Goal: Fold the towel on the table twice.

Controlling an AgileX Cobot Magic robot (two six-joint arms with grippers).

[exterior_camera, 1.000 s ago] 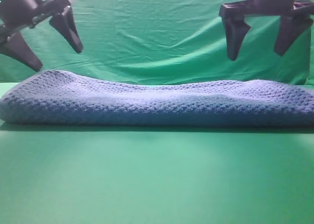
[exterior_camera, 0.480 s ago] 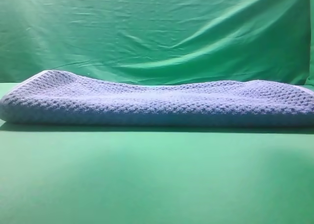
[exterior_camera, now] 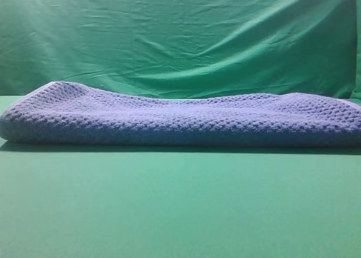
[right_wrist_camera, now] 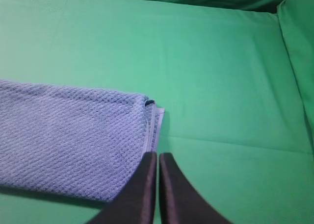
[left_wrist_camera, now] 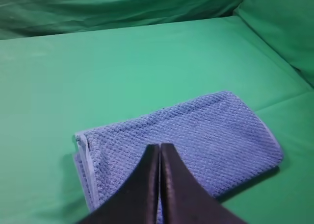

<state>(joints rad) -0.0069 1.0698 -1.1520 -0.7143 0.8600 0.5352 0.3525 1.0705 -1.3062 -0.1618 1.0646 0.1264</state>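
Closest to each wrist camera, the left gripper (left_wrist_camera: 159, 148) and right gripper (right_wrist_camera: 157, 158) hang above the table (exterior_camera: 180, 213), fingers pressed together, holding nothing. Beyond them the towel (exterior_camera: 180, 119) lies folded in layers; best leave it undisturbed and withdraw straight upward, clear of its edges.

A staged robot test setup: wrinkled green backdrop cloth (exterior_camera: 180, 38) behind green table (exterior_camera: 180, 207).

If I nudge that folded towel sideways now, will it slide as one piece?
Probably not cleanly: the towel is soft, stacked layers with loose edges, so upper layers may shift or bunch. Its bumpy weave likely drags on the table. Lifted by one end, it would likely droop and unfold.
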